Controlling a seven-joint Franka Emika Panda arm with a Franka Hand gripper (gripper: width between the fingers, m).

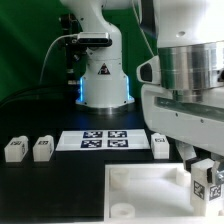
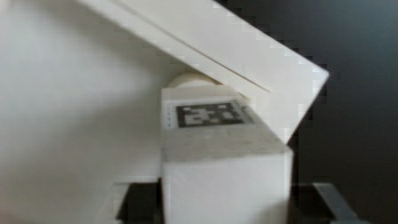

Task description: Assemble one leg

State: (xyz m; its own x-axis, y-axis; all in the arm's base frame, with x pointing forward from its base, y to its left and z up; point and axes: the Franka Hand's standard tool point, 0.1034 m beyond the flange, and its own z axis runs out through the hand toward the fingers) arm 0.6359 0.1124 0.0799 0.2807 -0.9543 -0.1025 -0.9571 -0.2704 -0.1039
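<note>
My gripper (image 1: 204, 172) is shut on a small white leg (image 1: 207, 187) with a black-and-white tag and holds it at the near right corner of the large white plate (image 1: 140, 185). In the wrist view the leg (image 2: 222, 160) stands between my dark fingers (image 2: 146, 200), with my gripper (image 2: 228, 206) closed around it. Its tag faces the camera. Its rounded far end sits against the plate's (image 2: 89, 110) corner. Whether it is seated in a socket is hidden.
The marker board (image 1: 104, 140) lies behind the plate. Two loose legs (image 1: 15, 148) (image 1: 42, 148) stand at the exterior view's left and another (image 1: 160, 145) at the board's right end. The arm's base (image 1: 103, 80) stands at the back.
</note>
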